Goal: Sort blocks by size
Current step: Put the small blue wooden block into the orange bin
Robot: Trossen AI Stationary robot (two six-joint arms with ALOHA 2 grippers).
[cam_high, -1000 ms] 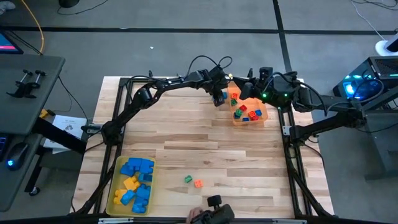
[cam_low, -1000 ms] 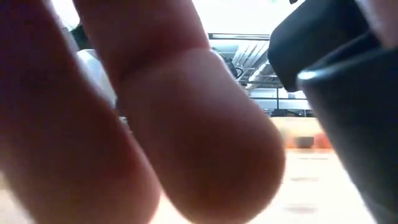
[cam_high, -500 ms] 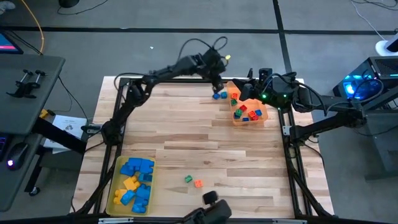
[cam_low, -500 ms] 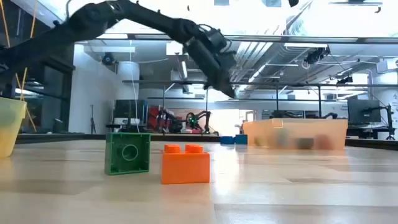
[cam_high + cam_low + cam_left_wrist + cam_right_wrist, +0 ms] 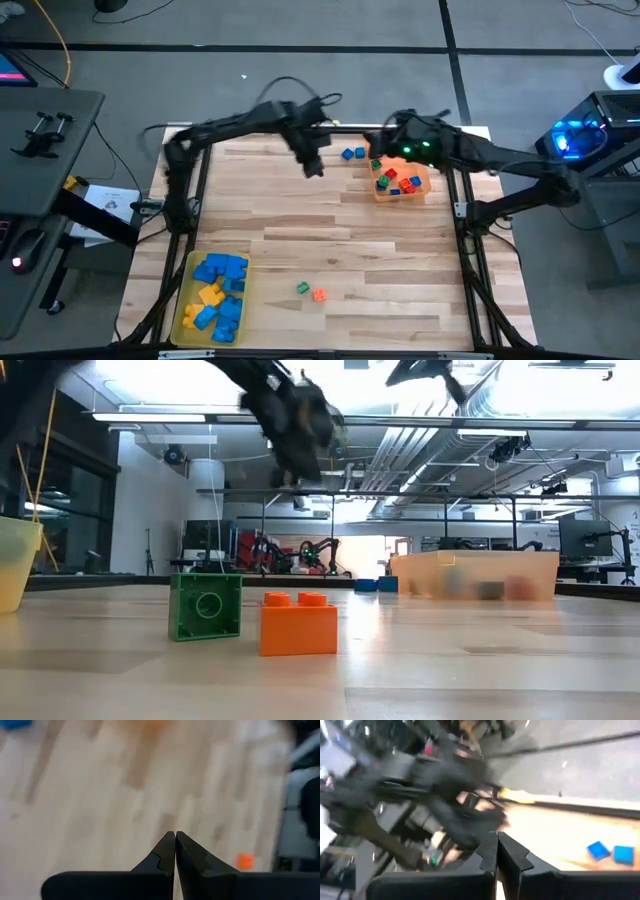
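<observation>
Yellow tray (image 5: 183,318): it is sitting at the near left corner of the table (image 5: 300,220) and is holding the larger blue and yellow blocks (image 5: 218,292), so this part is looking finished.
Orange tray (image 5: 425,182): it is standing near the far right corner and is carrying a heap of tiny red, green and blue cubes (image 5: 397,180).
Blue pair (image 5: 352,153): two small blue blocks are lying loose on the table, just beside the orange tray on its left side; they are not yet sorted.
Green cube (image 5: 302,288) and orange block (image 5: 319,295): they are lying next to each other near the near edge, about the middle, well apart from both trays; also waiting.
Left claw (image 5: 313,168): it is hanging over the far middle of the table, fingers pressed together, gripping nothing.
Right claw (image 5: 377,146): it is hovering at the far edge, near the blue pair, also closed and empty.
Progress: most blocks are placed; I am judging four small pieces are left.
</observation>
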